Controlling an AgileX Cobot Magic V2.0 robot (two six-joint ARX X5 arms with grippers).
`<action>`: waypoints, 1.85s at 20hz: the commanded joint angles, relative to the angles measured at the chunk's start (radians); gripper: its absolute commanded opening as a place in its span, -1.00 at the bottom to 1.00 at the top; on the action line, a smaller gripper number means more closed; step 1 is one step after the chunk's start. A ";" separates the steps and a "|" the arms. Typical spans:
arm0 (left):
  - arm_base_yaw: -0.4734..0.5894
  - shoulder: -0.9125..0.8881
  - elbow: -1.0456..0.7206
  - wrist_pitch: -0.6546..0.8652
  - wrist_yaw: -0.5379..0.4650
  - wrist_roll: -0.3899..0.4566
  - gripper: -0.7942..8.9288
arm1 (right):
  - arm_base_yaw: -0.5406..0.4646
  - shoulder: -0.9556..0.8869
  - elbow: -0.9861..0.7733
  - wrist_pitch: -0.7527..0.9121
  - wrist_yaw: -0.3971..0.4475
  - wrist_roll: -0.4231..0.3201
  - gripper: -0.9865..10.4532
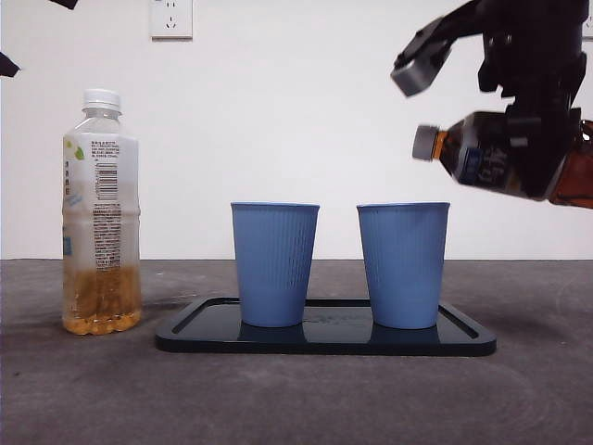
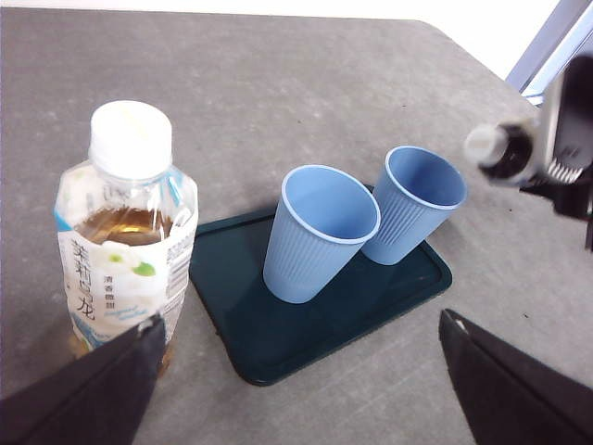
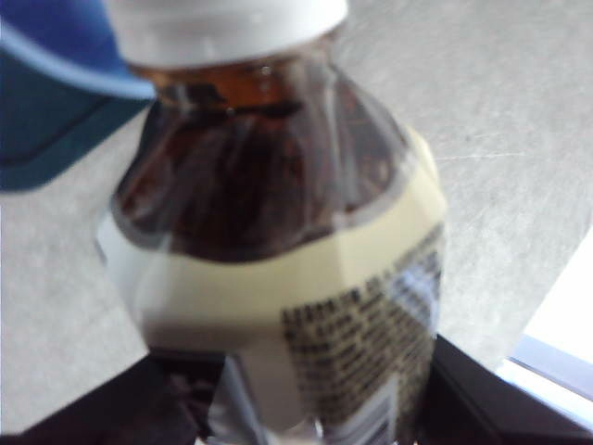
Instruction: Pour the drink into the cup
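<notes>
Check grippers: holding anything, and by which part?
Right gripper holds the dark bottle by its body, tilted above the right cup. Left gripper is open, holding nothing.

lab bench | bare white wall (image 1: 306,111) | wall socket (image 1: 171,18) | grey table (image 1: 296,399)

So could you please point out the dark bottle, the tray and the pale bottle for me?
dark bottle (image 1: 482,158), front view, on its label.
tray (image 1: 468,339), front view, on its front rim.
pale bottle (image 2: 125,255), left wrist view, on its label.
</notes>
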 commanded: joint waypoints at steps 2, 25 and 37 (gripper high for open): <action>-0.016 -0.008 0.015 0.011 -0.004 0.016 0.12 | 0.031 0.049 0.032 0.010 0.132 -0.052 -0.42; -0.061 -0.012 0.015 0.008 -0.023 0.026 0.12 | -0.059 -0.087 0.029 0.096 -0.089 0.246 -0.42; -0.061 -0.011 0.015 0.009 -0.026 0.003 0.12 | -0.422 -0.356 -0.434 0.951 -0.647 0.470 -0.42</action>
